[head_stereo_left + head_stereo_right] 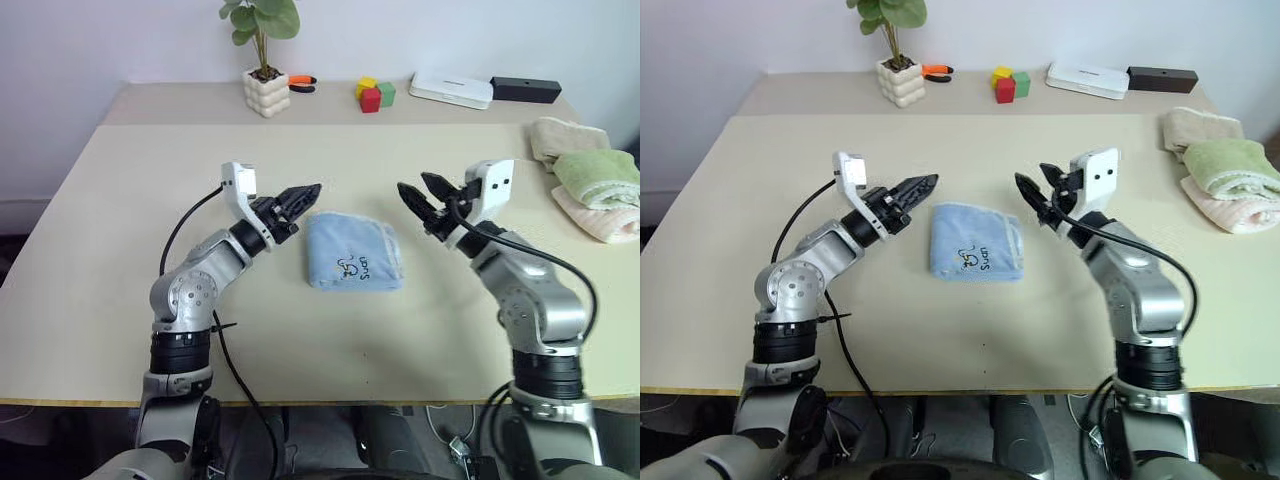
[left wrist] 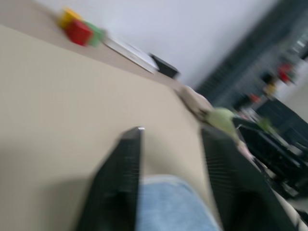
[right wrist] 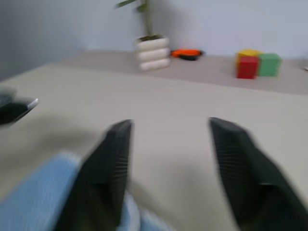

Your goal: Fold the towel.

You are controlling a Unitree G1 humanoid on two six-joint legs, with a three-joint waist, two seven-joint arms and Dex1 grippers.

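**A:** Where is the light blue terry cloth towel with the small dark printed mark [image 1: 352,250] now?

**B:** It lies folded into a compact, roughly square packet near the middle of the beige tabletop [image 1: 120,200], mark facing up, closer to the near edge than the far one. From how it lies, the fold looks done or nearly so.

**A:** And the claws?

**B:** The left gripper [image 1: 300,197] hovers just beside the towel's left edge with its black fingers parted, gripping nothing. The right gripper [image 1: 418,196] hovers beside the right edge, fingers parted with a clear gap and empty. Neither touches the cloth.

**A:** What could go wrong?

**B:** Both fingertips point inward at the packet. If either arm sweeps low across it, a finger could catch the top layer and flip it open, or shove the whole packet sideways. The soft terry layers are only resting on each other, so I'd expect little resistance.

**A:** Anything else nearby?

**B:** Not close. A stack of beige, green and pink folded towels [image 1: 595,175] sits at the right edge, well apart. Along the far edge stand a potted plant in a white knobbly pot [image 1: 265,88], coloured blocks [image 1: 373,94] and a flat white box [image 1: 452,89].
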